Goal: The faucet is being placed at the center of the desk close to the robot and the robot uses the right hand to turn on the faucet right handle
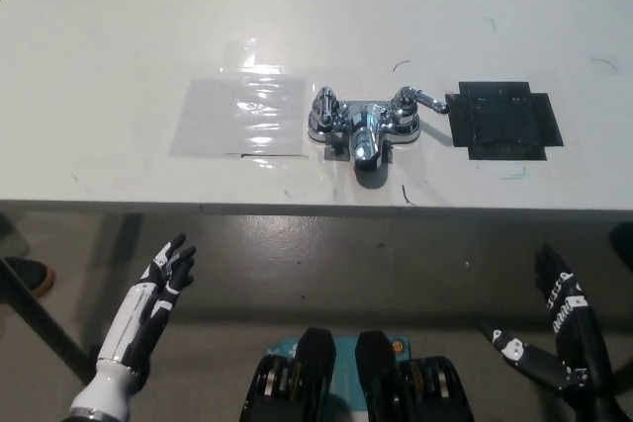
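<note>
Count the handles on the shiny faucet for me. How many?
2. The left handle sits on the faucet's left end, beside the clear patch; the right handle points toward the black square. None seems hidden.

Chrome faucet (363,126) stands mid-desk, right handle (415,101) pointing right.

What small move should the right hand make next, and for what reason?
Probably raise the right hand up and forward, toward the right handle of the faucet. It is open, low at the lower right, short of the desk edge and apart from the handle. The left hand rests open at the lower left.
</note>
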